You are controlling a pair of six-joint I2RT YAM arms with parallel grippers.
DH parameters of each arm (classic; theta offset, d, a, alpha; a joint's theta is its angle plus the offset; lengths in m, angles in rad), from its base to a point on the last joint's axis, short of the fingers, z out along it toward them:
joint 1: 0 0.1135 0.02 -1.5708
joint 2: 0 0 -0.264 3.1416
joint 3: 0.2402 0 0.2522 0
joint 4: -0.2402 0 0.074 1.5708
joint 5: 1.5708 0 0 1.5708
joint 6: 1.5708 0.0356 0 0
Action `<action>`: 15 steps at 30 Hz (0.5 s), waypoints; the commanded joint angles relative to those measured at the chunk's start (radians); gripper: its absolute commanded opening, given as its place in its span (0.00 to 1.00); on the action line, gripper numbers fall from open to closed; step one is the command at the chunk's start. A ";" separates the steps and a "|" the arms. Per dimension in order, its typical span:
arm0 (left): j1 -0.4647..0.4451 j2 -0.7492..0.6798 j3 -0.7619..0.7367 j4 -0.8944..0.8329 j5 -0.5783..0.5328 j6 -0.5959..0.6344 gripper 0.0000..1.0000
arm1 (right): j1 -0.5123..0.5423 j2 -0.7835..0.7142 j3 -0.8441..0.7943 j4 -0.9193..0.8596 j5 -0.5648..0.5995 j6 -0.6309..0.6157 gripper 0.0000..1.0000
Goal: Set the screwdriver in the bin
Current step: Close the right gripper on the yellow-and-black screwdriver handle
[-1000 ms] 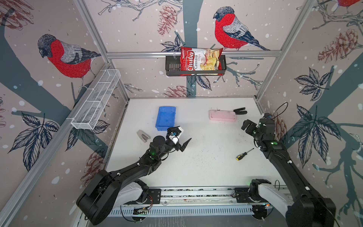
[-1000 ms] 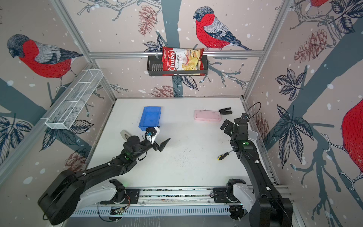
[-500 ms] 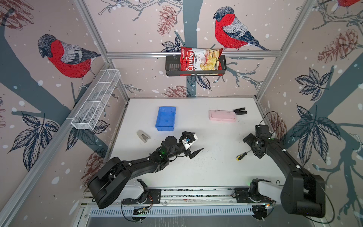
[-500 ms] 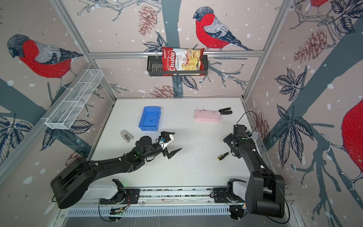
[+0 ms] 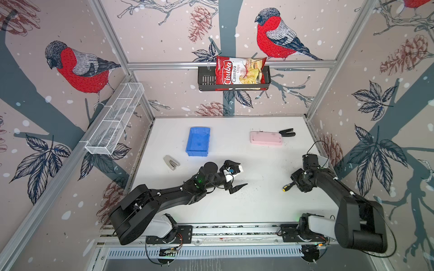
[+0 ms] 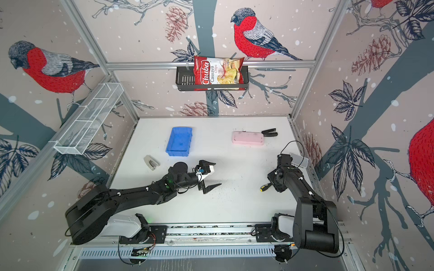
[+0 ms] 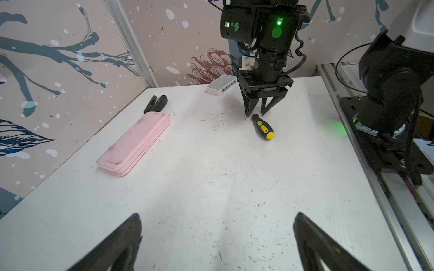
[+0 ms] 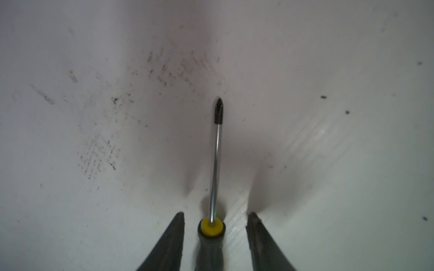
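The screwdriver [image 5: 287,187] lies flat on the white tabletop [image 5: 258,211], on the right side, well apart from the blue bin [image 5: 197,141]. The bin stands at the far left part of the tabletop and nothing is inside it.

The right claw [image 7: 256,114] is lowered over the screwdriver and points down at the tabletop. In the right wrist view its two fingers [image 8: 175,237] stand on both sides of the black handle, near the yellow collar where the silver shaft begins. A narrow gap shows on each side, so the claw is apart and does not clamp the handle. The yellow butt end sticks out from under the claw in both top views.

The left claw [image 5: 243,174] hangs above the middle of the tabletop, wide apart and holding nothing, and it faces toward the right arm.

A pink case [image 5: 266,138] lies at the far side, with a black two-handled tool [image 5: 287,132] just beside it. A small silver object [image 5: 171,162] lies near the bin.
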 commanded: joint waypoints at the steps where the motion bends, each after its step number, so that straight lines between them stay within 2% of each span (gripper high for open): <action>1: -0.005 0.006 0.009 -0.014 0.032 0.011 0.99 | 0.000 0.003 -0.011 0.021 -0.023 0.012 0.39; 5: -0.007 0.009 0.010 -0.036 0.028 0.023 0.99 | -0.002 0.032 -0.016 0.027 -0.021 0.007 0.31; 11: -0.007 -0.013 -0.008 -0.061 -0.005 0.033 0.99 | -0.004 0.045 -0.025 0.030 -0.007 -0.002 0.27; 15: -0.006 -0.023 -0.016 -0.058 -0.015 0.031 0.99 | -0.008 0.052 -0.024 0.026 -0.004 -0.010 0.18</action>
